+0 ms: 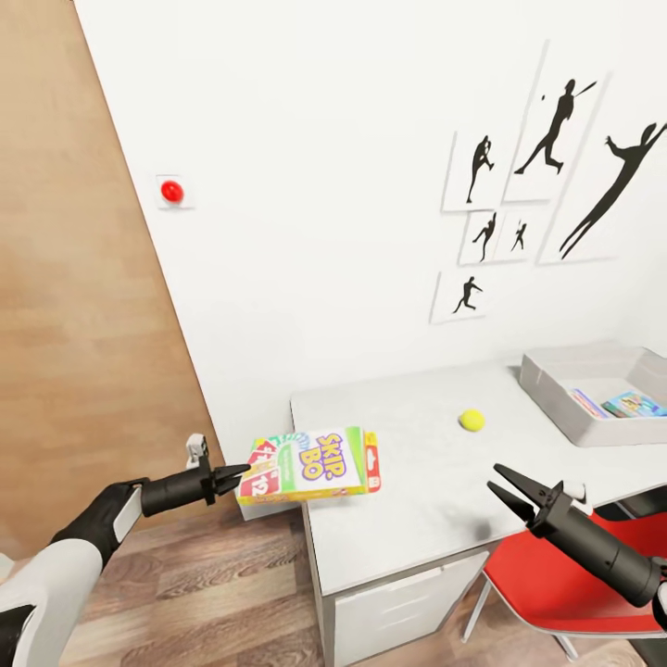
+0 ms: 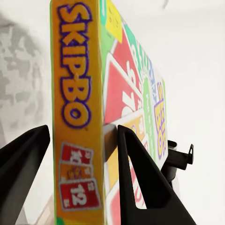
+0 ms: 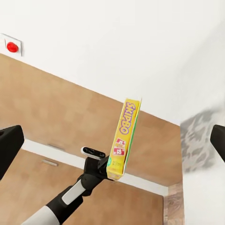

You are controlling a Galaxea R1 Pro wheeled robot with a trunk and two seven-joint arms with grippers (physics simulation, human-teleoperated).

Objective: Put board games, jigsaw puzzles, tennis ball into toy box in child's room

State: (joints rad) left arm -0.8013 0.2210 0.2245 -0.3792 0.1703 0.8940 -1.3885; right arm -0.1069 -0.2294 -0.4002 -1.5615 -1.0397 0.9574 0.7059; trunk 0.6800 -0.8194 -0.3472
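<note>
1. The left hand (image 1: 243, 473) grips one short end of a long yellow, red and green board game (image 1: 310, 465) printed "SKIP-BO". In the left wrist view its two dark fingers (image 2: 140, 178) pinch the box across its thickness.

2. The box lies roughly flat and stretches rightward from the hand. Its far end hangs over the left edge of the white surface (image 1: 417, 505); whether it touches the top I cannot tell. The right wrist view shows the box (image 3: 123, 140) edge-on at the end of the left arm.

3. The right hand (image 1: 505, 484) is spread wide with nothing between its fingers. It hovers over the near right part of the surface, above a red chair (image 1: 556, 593).

4. The toy box (image 1: 579, 394), a shallow grey bin, sits at the far right of the surface against the wall. It already holds two flat colourful items (image 1: 635, 404); what they are is too small to tell.

5. The key relation: the bin lies well to the right of the held game and farther off, with most of the surface between them. The free right hand is much nearer the bin than the left hand is.

6. A tennis ball (image 1: 471, 421) rests on the surface between the game and the bin, closer to the bin.
</note>
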